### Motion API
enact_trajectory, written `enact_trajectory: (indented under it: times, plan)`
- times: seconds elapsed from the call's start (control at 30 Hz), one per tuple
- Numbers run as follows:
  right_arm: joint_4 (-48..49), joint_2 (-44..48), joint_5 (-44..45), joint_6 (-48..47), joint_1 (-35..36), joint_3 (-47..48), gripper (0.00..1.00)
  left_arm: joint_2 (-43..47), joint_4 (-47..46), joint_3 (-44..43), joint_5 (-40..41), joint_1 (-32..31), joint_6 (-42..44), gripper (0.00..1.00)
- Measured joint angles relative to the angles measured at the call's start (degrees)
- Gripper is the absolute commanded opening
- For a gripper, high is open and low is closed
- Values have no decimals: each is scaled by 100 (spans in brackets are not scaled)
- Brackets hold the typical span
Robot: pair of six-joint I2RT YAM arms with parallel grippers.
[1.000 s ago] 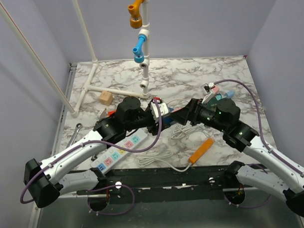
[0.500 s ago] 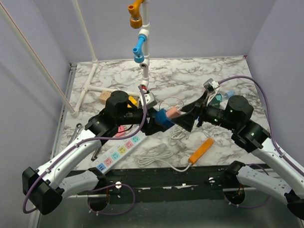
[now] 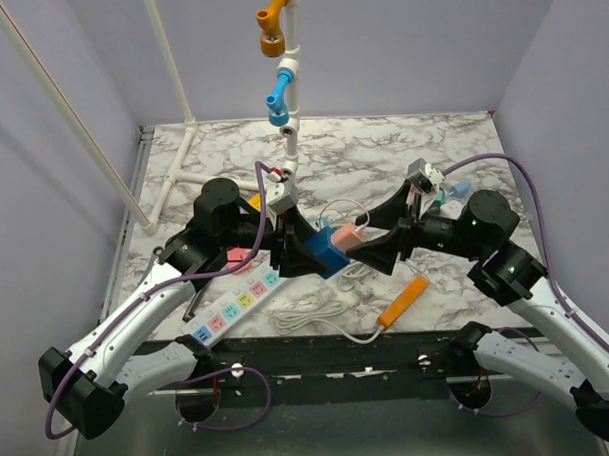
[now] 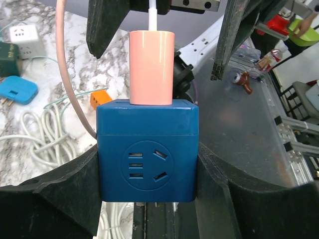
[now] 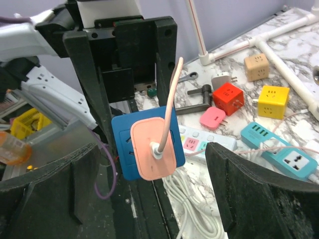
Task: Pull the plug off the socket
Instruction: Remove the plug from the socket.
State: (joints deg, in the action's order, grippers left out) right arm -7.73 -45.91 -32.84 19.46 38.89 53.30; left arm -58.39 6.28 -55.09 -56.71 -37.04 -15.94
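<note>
Aloft, left jaws gripping blue socket [image 4: 147,159], pink plug [image 4: 151,67] seated, right jaws wide, gaps flanking plug.

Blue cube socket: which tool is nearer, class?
Left. The left tool clamps the blue cube socket; the right tool stands open around the pink plug, not touching it.

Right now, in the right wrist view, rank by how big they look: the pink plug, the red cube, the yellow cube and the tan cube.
pink plug, largest, but nearest the camera
red cube and yellow cube, about alike
tan cube, smallest, but farthest back
</note>
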Motion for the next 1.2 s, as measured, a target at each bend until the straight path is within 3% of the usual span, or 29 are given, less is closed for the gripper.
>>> enact_trajectory:
  times: [0.17,0.7,0.83,0.93,1.07,1.2]
  plan:
    - [348,-68,-286,149,0,0,52,9,-66,4,-199,9,-142,3]
    - [826,-243,-540,461,-2,-79,55,9,-81,4,-249,129,-286,2]
    - [997,-271,-586,525,-7,-155,44,7,-107,4,-295,160,-404,1]
    - [1121,-328,-643,612,-28,-214,50,-4,-160,2,-361,168,-509,0]
    - [1147,-411,-721,647,-26,-238,49,-92,-240,-48,-389,181,-638,0]
    - [1158,-420,-739,654,-35,-243,7,-153,-273,-105,-470,181,-706,0]
